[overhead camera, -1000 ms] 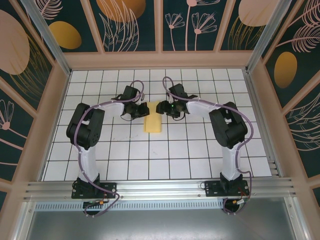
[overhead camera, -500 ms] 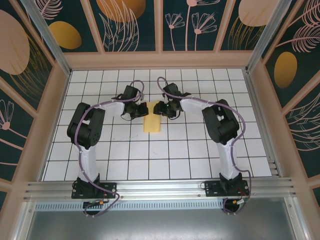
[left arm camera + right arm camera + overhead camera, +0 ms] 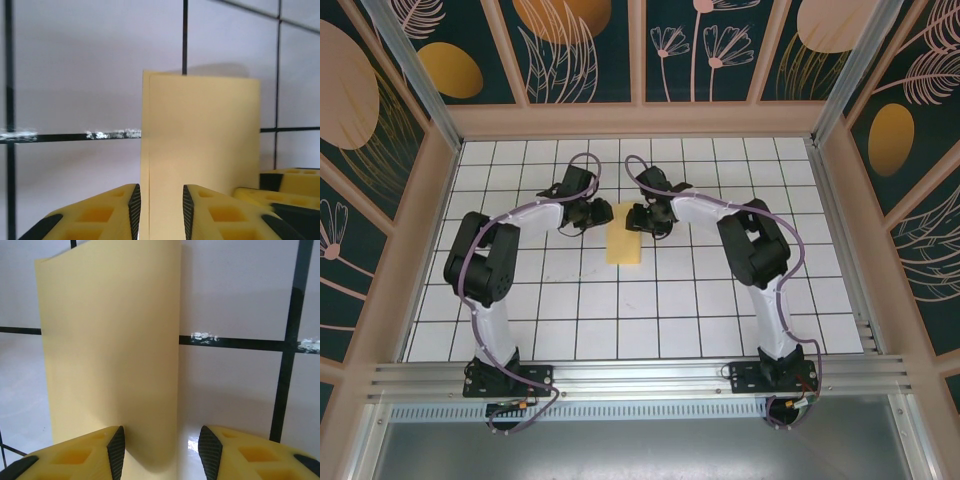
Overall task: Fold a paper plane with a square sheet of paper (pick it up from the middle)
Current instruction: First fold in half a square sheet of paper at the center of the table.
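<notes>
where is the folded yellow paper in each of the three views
Top external: the paper lies a little above the middle of the picture.
Left wrist: the paper sits right of centre and runs up from the bottom edge.
Right wrist: the paper covers the left half, top to bottom.
Shared landmark: the black grid line that passes under the paper.

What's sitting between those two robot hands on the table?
A folded yellow sheet of paper. In the top view, its far end lies between the left hand and the right hand.
</notes>
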### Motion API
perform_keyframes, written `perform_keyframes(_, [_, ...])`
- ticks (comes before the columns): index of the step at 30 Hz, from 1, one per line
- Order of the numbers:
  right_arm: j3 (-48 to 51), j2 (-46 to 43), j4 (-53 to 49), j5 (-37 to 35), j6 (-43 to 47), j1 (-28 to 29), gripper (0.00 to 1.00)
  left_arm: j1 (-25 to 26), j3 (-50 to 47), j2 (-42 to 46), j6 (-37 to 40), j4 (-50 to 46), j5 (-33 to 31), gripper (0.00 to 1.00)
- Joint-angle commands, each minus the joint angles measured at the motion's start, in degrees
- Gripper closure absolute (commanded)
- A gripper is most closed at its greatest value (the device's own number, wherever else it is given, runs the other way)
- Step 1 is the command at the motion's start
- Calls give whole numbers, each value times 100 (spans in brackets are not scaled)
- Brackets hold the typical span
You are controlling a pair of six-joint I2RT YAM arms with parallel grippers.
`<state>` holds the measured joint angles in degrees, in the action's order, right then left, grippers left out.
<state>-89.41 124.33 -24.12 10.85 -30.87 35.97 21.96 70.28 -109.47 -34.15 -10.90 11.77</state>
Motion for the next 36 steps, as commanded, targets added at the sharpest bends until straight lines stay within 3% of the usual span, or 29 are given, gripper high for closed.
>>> perform_keyframes(1, [86,551,-342,-334,-59,54,51,-33,-195,263,-227,74,-458,69])
perform_keyframes(15, [-138,886,-680,-785,-272,91,46,-33,-442,247,-539,692,-368,72])
perform_keyframes(31, [-243,1170,-901,-1086,-462,139,44,-33,-454,129,-641,769,-414,74])
perform_keyframes(36, [-236,1252,-853,-1050,-545,161,45,-38,-463,82,-642,812,-226,80])
